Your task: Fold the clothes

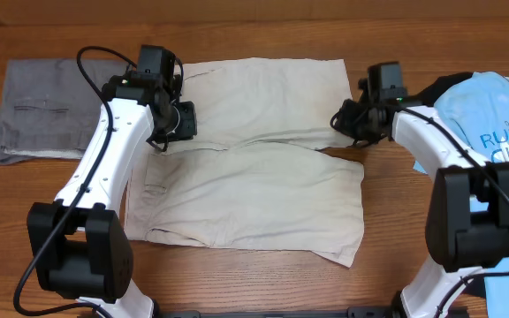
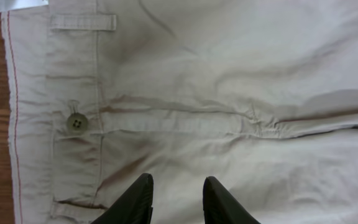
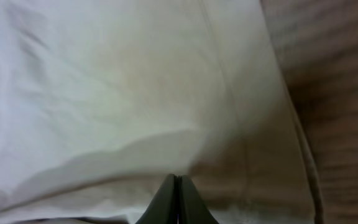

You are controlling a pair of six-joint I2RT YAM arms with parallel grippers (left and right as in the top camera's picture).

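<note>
overhead, the khaki trousers (image 1: 254, 168) are lying flat on the wooden tabletop (image 1: 237, 26), between grey folded trousers (image 1: 47, 106) and a light blue t-shirt (image 1: 493, 124). the left pincer (image 2: 178, 183) is hanging over the waistband near the button (image 2: 76, 123), jaws standing apart with nothing between them. the right pincer (image 3: 178, 180) is sitting closed at a leg's hem edge.

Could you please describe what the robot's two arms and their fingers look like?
The left arm and right arm have white links with bulky black joints; a thin black cable loops beside the left one. The fingers are dark and tapered.
</note>
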